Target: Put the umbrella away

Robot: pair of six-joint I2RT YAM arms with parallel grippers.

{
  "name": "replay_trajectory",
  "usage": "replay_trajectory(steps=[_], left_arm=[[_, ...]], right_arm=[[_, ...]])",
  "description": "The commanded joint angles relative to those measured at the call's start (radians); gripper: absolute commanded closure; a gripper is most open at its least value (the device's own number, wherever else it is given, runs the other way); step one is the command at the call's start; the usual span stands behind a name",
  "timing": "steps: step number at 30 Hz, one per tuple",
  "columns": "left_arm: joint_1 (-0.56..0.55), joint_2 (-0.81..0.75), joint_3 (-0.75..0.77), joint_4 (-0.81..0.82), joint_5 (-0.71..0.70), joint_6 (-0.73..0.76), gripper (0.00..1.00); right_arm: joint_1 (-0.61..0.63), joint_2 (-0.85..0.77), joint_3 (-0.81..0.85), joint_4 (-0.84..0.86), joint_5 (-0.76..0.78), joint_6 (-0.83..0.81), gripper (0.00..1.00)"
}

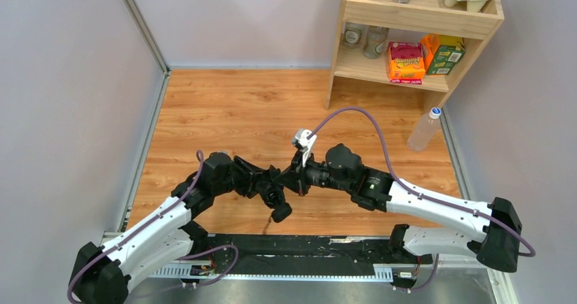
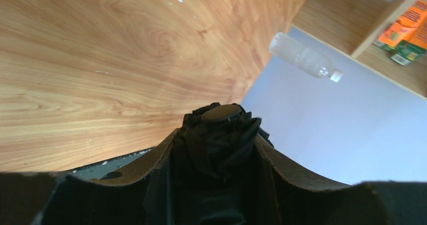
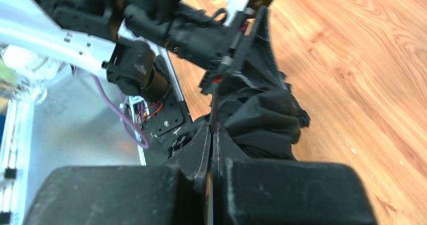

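My left jaws are clamped around the bundled umbrella (image 2: 219, 134), holding it over the counter (image 2: 100, 59). My right jaws are pressed together right against its fabric from the opposite side. Whether they pinch any, I cannot tell.

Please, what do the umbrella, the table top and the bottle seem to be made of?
Umbrella: black cloth, matte, probably synthetic; it bunches in soft folds.
Table top: wood or wood-look laminate, slight sheen; grain lines show.
Bottle: probably clear plastic with a white cap; light passes through its body.
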Motion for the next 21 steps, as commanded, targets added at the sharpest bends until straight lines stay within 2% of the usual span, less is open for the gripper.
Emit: replay_trajectory(steps=[1,7,10,14,17,18,21], left_arm=[[-0.006,0.034,0.049,-0.203,-0.074,0.134,1.0],[-0.037,-0.047,0.062,-0.22,-0.178,0.229,1.0],[-0.063,-0.064,0.058,-0.187,-0.247,0.35,1.0],[-0.115,-0.031,0.059,-0.159,-0.436,0.486,1.0],[-0.141,-0.014,0.001,0.0,-0.501,0.533,1.0],[-0.15,0.005,-0.019,0.023,-0.565,0.551,1.0],[-0.19,0.048,-0.056,0.17,-0.651,0.591,1.0]], right_arm=[[0.074,0.026,0.167,0.042,0.095,-0.183,1.0],[0.066,0.132,0.121,0.047,0.157,-0.153,1.0],[0.039,0.184,0.079,0.088,0.158,-0.126,1.0],[0.033,0.242,0.101,0.079,0.167,-0.14,1.0],[0.024,0.277,0.104,0.105,0.172,-0.136,1.0],[0.013,0.297,0.099,0.128,0.171,-0.123,1.0],[-0.021,0.346,0.062,0.227,0.164,-0.03,1.0]])
